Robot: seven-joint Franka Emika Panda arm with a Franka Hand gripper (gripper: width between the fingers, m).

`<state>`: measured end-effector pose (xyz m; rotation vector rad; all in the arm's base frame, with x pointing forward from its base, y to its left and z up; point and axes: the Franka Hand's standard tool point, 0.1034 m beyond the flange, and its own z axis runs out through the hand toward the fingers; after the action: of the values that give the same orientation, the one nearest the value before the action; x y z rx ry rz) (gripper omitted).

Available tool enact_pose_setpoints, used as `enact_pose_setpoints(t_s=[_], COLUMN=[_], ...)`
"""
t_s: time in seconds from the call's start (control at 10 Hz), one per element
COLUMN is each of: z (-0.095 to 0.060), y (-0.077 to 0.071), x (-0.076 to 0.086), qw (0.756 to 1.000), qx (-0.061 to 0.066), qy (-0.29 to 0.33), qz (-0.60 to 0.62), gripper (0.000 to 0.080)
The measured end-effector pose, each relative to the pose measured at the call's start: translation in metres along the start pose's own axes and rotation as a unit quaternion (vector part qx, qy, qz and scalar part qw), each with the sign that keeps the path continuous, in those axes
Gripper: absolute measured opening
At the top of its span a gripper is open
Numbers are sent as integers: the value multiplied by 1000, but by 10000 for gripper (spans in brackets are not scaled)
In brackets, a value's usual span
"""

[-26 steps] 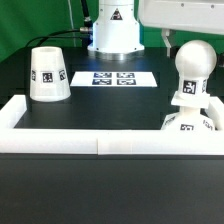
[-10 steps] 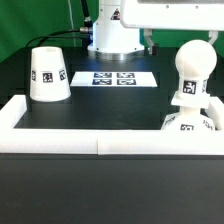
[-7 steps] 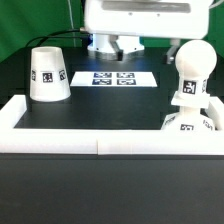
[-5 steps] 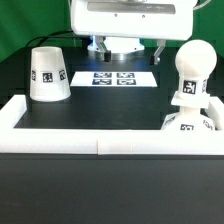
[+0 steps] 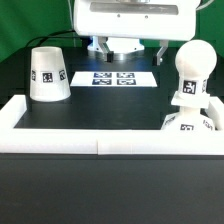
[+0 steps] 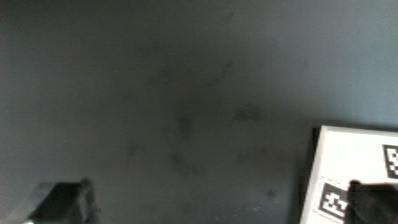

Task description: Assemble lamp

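The white cone shade (image 5: pixel 48 75) stands on the black table at the exterior view's left. At the exterior view's right the rounded bulb (image 5: pixel 194 70) sits upright on the squat base (image 5: pixel 189 122). My gripper (image 5: pixel 127 47) hangs at the back middle, above the marker board (image 5: pixel 115 78), between shade and bulb and apart from both. Its jaws stand wide open and hold nothing. In the wrist view the gripper (image 6: pixel 217 200) looks down on dark table, with one dark fingertip (image 6: pixel 63 200) showing at each side. No lamp part shows there.
A white raised border (image 5: pixel 100 146) runs along the table's front and sides. The white robot pedestal (image 5: pixel 116 45) stands behind the marker board, partly hidden by my hand. A corner of the marker board (image 6: pixel 356 160) shows in the wrist view.
My hand has swung from the exterior view's upper right to the back middle, over the marker board. In the last half second it has barely moved. The lamp parts have not moved.
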<state>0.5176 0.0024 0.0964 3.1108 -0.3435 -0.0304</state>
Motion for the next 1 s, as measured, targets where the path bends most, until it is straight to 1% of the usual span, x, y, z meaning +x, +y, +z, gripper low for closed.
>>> enact_pose_setpoints(t_s=[0.1,0.3,0.5,0.6,0.7,0.8,1.0], z=[0,-2,-5,-9,-15,-18,-15], y=[11,45,74,87,97,102,99], x=[-6,-38,-56,-63,-66,-64,-65], qw=[1000,1000,999,999,999,999,999], qx=[-1,-3,0,2,5,6,5], qy=[-4,-19,-19,-18,-15,-10,-14], qz=[-20,-21,-34,-35,-37,-37,-41], gripper=[699,699,699,699,699,699,699])
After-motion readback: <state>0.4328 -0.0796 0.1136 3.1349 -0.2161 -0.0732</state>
